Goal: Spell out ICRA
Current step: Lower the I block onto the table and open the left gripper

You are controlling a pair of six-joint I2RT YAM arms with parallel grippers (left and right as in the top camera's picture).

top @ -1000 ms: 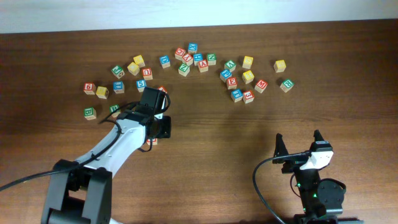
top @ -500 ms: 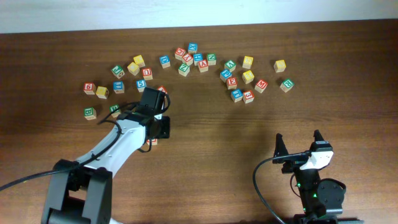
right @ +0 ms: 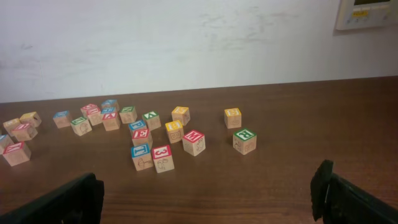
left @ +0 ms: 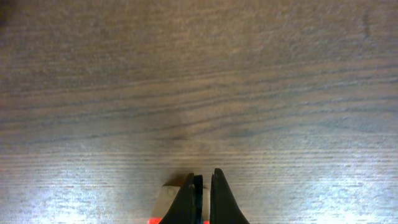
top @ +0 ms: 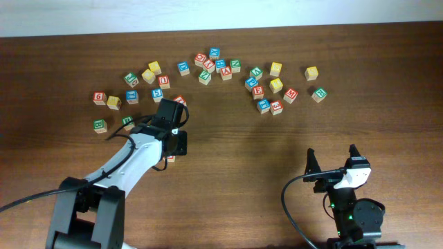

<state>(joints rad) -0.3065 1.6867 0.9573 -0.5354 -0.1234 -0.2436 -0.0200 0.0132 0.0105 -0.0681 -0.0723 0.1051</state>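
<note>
Left gripper (left: 202, 186) clenched empty, tips by a red-lettered cube (left: 166, 200) lying apart from the scattered cubes (top: 257, 90), letter hidden; probably best nudged square slowly; right gripper (top: 332, 153) idle, spread wide.

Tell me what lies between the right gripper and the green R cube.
Nothing but bare table lies between the right gripper and the green R cube, as the overhead view shows.

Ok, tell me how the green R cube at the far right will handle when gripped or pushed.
The R cube looks like plain wood, so it is probably stiff and light. Its flat faces sit square on the table, so it should slide rather than roll or tip.
</note>
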